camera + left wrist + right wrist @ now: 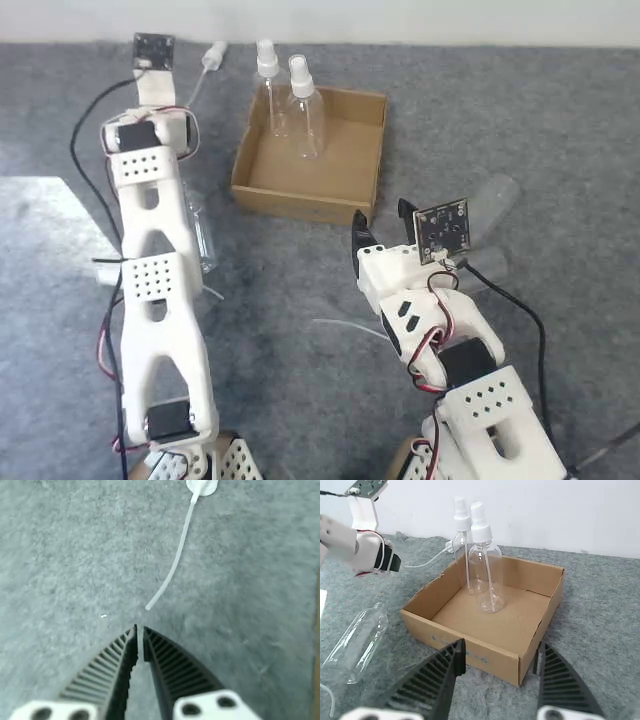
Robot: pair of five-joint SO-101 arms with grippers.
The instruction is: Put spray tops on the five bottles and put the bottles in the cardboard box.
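Two clear bottles with white spray tops (pixel 305 110) (pixel 272 95) stand in the far part of the cardboard box (pixel 300 200), which also appears in the right wrist view (pixel 432 630). A loose spray top (pixel 213 55) with a long tube lies on the carpet left of the box. My left gripper (pixel 139 630) is shut, its tips just short of the tube's free end, and the spray top's head (pixel 202 486) lies farther off. An uncapped bottle (pixel 200 235) (pixel 357 640) lies beside the left arm. My right gripper (pixel 382 222) (pixel 500 652) is open just in front of the box's near right corner.
Another clear bottle (pixel 495 195) lies on the carpet right of the box. A thin loose tube (pixel 340 325) lies on the grey carpet between the arms. A pale sheet (pixel 40 230) covers the carpet at the left edge.
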